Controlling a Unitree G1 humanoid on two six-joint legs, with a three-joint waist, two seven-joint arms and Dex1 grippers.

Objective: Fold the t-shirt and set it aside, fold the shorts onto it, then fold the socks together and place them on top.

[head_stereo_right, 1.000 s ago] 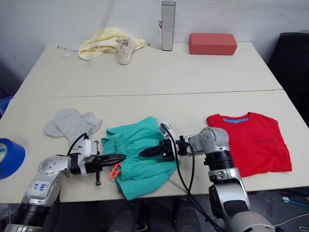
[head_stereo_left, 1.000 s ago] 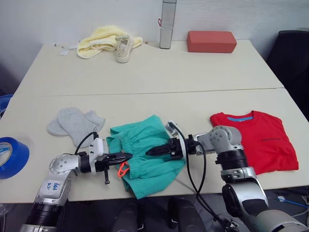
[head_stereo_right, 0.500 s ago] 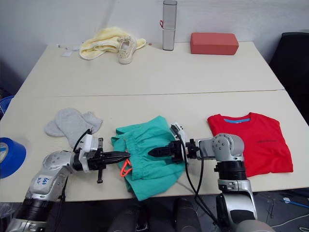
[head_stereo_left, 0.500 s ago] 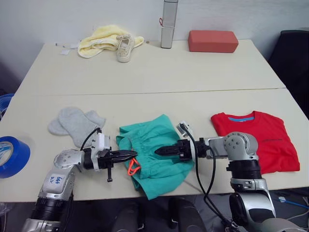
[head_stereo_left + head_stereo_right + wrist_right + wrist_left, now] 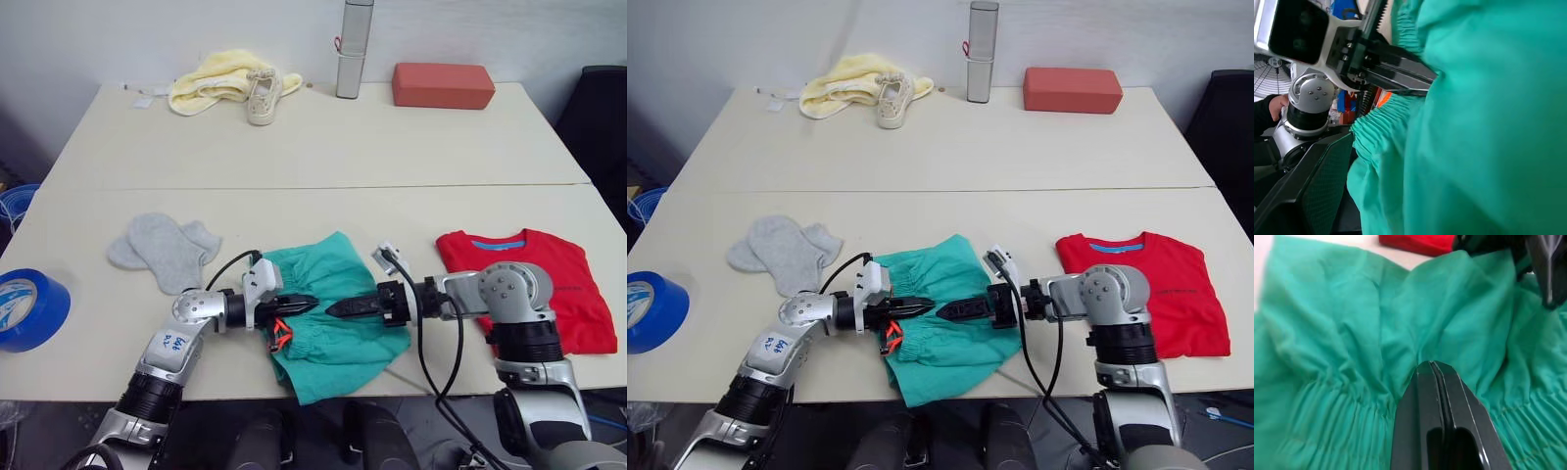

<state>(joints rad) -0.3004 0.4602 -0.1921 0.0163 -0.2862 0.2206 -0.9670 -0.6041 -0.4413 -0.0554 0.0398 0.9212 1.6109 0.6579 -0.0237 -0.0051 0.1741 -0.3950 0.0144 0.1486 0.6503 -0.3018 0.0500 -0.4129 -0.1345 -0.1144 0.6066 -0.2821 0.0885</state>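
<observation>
Twin head views looking down over the table (image 5: 313,147), wrist views close on the shorts (image 5: 1352,333)

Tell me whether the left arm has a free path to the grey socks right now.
Probably yes. The socks lie on bare table just beyond the left gripper, nothing between them. But its fingers are shut on the shorts, so it must let go first.
</observation>
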